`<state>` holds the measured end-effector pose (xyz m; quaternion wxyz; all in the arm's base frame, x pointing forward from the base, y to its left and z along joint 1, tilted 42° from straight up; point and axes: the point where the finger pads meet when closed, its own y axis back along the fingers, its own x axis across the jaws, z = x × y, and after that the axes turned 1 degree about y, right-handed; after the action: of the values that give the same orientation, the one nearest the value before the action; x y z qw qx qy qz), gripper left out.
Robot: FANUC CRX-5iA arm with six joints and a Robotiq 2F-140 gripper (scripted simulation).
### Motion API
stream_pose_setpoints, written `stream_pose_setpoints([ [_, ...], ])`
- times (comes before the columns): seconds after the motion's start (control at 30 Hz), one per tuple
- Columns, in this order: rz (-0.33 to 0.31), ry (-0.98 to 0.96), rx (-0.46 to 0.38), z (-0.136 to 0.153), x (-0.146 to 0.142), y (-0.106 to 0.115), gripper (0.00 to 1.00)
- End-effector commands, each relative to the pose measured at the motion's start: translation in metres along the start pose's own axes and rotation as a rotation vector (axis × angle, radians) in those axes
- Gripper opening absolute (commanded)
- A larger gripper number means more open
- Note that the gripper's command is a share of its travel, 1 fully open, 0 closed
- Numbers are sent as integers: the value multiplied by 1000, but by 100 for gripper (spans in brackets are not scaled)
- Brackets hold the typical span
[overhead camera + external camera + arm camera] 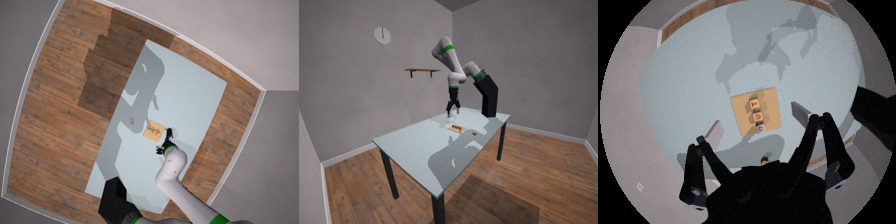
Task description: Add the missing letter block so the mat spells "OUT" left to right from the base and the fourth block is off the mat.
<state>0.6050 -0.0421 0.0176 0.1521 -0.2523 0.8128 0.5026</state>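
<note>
Now the gripper [453, 110] is hanging above the desk [414, 138] with its fingers spread wide and nothing between them, off to one side of the mat [147, 134] rather than over it. Three blocks [154, 132] are sitting on the mat in a short, tight row, apparently touching or nearly so; in the wrist view they are showing as a line of small cubes [756, 112] with dark and red marks on top, but the letters are too small to read, so whether they are spelling the word correctly and the right way up cannot be told. The fourth block [131, 120] is lying alone on the desk, well apart from the mat and fully off it, also seen in the exterior view [474, 133].

Judging by this layout, the task is looking close to done. If any block is needing correction, it should handle as a small, light, rigid cube: stiff enough to take a firm pinch, not fragile, but easy to nudge or twist. The best hold would be on two opposite side faces, fingers coming straight down, leaving the lettered top free. With neighbours packed this close, the outward-facing sides across the row are the ones to take.
</note>
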Motion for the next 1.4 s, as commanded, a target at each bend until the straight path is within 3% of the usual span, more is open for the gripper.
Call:
stream_pose_setpoints([
  [0.0, 1, 0, 0, 0, 0, 8, 100],
  [0.43, 1, 0, 0, 0, 0, 57, 100],
  [1.37, 1, 0, 0, 0, 0, 62, 100],
])
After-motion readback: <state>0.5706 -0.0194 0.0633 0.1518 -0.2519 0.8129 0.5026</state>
